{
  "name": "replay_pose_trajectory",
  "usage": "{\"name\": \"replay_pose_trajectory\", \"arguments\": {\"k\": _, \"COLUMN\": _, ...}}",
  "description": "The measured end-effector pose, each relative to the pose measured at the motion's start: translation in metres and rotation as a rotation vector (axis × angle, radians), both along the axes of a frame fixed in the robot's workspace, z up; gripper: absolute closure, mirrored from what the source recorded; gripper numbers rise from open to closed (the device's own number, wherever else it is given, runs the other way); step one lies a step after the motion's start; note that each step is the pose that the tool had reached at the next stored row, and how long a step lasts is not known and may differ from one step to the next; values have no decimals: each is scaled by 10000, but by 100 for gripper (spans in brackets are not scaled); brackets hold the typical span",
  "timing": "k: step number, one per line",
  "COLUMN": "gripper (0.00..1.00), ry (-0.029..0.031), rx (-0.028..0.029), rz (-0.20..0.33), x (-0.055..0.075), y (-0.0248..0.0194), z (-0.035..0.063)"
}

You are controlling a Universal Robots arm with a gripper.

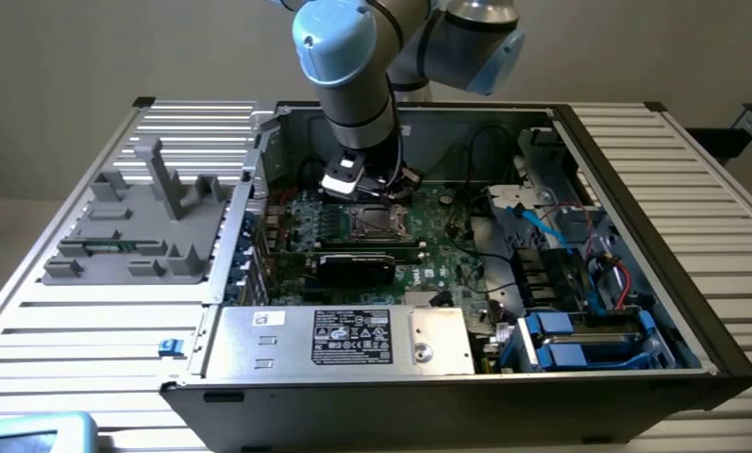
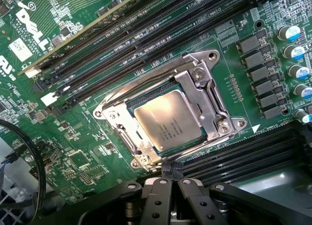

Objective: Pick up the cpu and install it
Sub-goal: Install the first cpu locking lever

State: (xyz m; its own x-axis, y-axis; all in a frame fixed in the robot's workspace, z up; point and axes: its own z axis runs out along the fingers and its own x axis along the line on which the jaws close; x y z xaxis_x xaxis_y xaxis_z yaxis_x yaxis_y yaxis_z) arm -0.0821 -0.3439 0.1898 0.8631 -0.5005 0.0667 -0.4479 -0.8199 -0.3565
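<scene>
The cpu, a flat silver square with a thin rim, lies inside the motherboard socket, ringed by the socket's metal frame. My gripper hovers just off one edge of that frame, its two black fingers pressed together with nothing between them. In the exterior view the gripper hangs inside the open computer case, just behind and above the socket on the green motherboard.
Long black memory slots run beside the socket, and a row of capacitors lines the board's edge. A black graphics card sits in front of the socket. The silver power supply and blue drive bays fill the case's near side. A grey fixture stands at the exterior view's left.
</scene>
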Motion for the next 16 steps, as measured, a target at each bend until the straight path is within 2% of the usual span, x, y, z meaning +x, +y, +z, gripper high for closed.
{"name": "replay_pose_trajectory", "arguments": {"k": 9, "gripper": 89, "ry": -2, "rx": 45, "rz": -1, "x": 0, "y": 0, "z": 11}}
{"name": "replay_pose_trajectory", "arguments": {"k": 12, "gripper": 89, "ry": 7, "rx": 43, "rz": 0, "x": 0, "y": -1, "z": 81}}
{"name": "replay_pose_trajectory", "arguments": {"k": 16, "gripper": 89, "ry": 41, "rx": 41, "rz": 0, "x": 0, "y": -7, "z": 231}}
